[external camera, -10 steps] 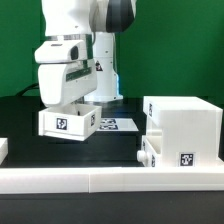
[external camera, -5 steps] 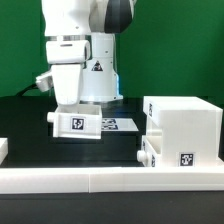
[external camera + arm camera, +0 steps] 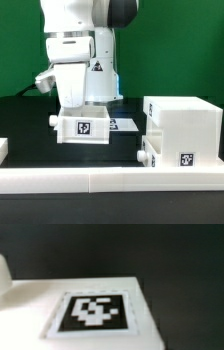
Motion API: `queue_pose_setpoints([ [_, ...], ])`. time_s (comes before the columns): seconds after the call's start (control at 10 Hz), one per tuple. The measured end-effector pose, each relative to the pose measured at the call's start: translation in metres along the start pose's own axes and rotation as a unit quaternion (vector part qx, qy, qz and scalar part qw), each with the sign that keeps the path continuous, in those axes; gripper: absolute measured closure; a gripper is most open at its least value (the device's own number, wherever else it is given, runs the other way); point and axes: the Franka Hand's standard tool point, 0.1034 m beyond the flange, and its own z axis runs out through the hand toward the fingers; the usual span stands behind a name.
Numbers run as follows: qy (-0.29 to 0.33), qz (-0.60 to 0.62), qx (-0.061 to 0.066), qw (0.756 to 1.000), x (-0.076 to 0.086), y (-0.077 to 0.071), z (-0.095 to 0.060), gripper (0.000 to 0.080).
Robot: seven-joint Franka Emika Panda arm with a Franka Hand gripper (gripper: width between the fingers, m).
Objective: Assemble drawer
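My gripper (image 3: 80, 108) is shut on a small white drawer tray (image 3: 86, 128) and holds it above the black table, left of centre in the exterior view. The tray's tag faces the camera and its knob (image 3: 52, 120) points to the exterior view's left. My fingertips are hidden behind the tray. The wrist view shows only the tray's white face and its tag (image 3: 95, 312), blurred, with no fingers in sight. The large white box housing (image 3: 183, 128) stands at the exterior view's right. A second tray with a knob (image 3: 145, 156) sits at the housing's lower left side.
The marker board (image 3: 124, 124) lies flat on the table behind the held tray. A low white rail (image 3: 110, 181) runs along the front edge. A small white block (image 3: 3, 149) shows at the far left. The arm's base stands behind.
The held tray has turned so its tag faces the camera squarely, and it has moved a little nearer to the camera. The housing has not moved.
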Motion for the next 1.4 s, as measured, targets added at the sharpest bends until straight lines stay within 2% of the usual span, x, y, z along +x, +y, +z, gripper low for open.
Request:
queue_pose_setpoints([
  [0.2,0.001,0.001,0.007,1.0,-0.001,-0.003,0.002,0.0758],
  [0.3,0.001,0.001,0.02,1.0,-0.001,-0.005,0.002,0.0758],
  [0.4,0.002,0.008,0.023,1.0,0.001,-0.004,0.001,0.0758],
  [0.5,0.003,0.013,0.03,0.999,0.01,0.003,-0.002,0.0758],
  [0.6,0.006,0.007,0.026,1.0,0.018,0.014,-0.003,0.0758],
  [0.7,0.01,0.002,0.026,1.0,0.026,0.018,0.001,0.0758],
  [0.8,0.014,-0.009,0.03,0.999,0.034,0.018,0.004,0.0758],
  [1.2,0.017,-0.015,0.034,0.999,0.036,0.017,0.007,0.0758],
  [1.3,0.019,-0.02,0.034,0.999,0.043,0.017,0.008,0.0758],
  [1.4,0.022,-0.027,0.028,0.999,0.049,0.021,0.008,0.0758],
])
